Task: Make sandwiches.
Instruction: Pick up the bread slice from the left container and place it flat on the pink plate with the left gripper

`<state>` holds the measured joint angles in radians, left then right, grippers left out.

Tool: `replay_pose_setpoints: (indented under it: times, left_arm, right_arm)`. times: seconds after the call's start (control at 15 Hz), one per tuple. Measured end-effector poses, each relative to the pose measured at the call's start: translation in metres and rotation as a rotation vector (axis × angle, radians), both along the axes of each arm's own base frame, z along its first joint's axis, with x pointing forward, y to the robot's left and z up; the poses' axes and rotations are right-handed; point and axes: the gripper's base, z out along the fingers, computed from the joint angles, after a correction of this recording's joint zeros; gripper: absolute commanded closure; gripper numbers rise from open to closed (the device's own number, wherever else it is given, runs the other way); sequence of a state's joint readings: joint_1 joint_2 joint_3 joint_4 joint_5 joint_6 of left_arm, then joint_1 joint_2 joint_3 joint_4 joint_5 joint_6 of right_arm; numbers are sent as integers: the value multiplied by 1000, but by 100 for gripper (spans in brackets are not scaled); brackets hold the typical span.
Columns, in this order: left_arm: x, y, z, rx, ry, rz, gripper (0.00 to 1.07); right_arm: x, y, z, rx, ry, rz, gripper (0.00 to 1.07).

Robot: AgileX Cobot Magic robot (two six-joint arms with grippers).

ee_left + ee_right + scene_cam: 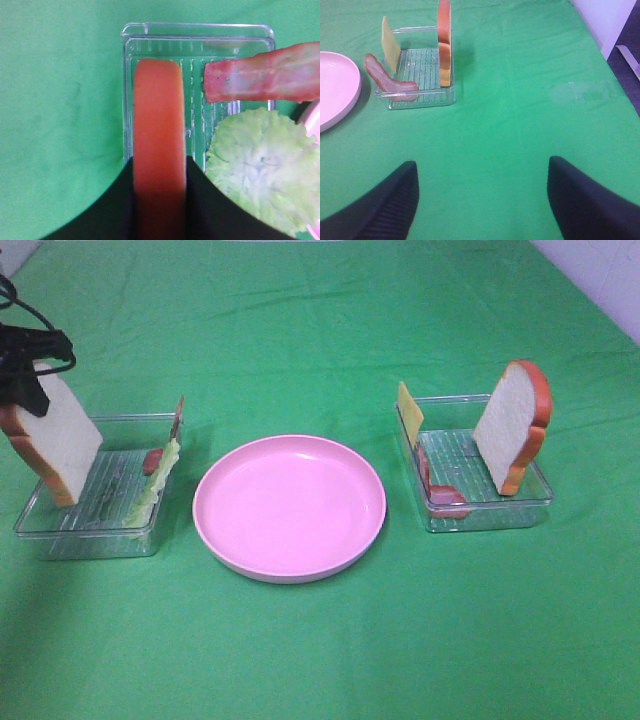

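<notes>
Green-clothed desk [300, 650]. We log left gripper [160, 167] clamped on crust of upright bread slice [62, 445], in tray [60, 532] at nine o'clock of pink plate [290, 508]. Standing slices likely offer a pinchable edge. We find right gripper [481, 167] spread apart, idle.

Black left pincer [28, 375] with looped black cables [40, 322], right pincer [482, 172] with dark ribbed, rounded fingers [385, 205]
</notes>
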<state>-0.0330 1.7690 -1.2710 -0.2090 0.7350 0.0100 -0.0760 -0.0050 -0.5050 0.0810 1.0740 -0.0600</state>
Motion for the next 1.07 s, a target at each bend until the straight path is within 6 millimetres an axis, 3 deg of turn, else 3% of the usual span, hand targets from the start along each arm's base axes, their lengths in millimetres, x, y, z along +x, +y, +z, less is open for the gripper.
replay_pose_setpoints:
  times: [0.13, 0.2, 0.4, 0.53, 0.67, 0.87, 1.07]
  left_arm:
    - [-11, -1, 26, -16, -50, 0, 107]
    - [-25, -2, 54, -39, -103, 0, 107]
    - [-50, -5, 100, -105, -228, 11, 107]
    - [-69, -15, 130, -258, -308, 16, 107]
    - [-69, -27, 130, -339, -296, -48, 107]
    - [-61, -68, 116, -456, -250, -208, 107]
    - [-45, -115, 73, -486, -131, -286, 107]
  right_arm:
    - [0, 0, 0, 0, 0, 0, 38]
    - [0, 0, 0, 0, 0, 0, 38]
    - [0, 0, 0, 0, 0, 0, 38]
    - [0, 0, 0, 0, 0, 0, 38]
    - [0, 0, 0, 0, 0, 0, 38]
    - [0, 0, 0, 0, 0, 0, 38]
    - [0, 0, 0, 2, 0, 1, 38]
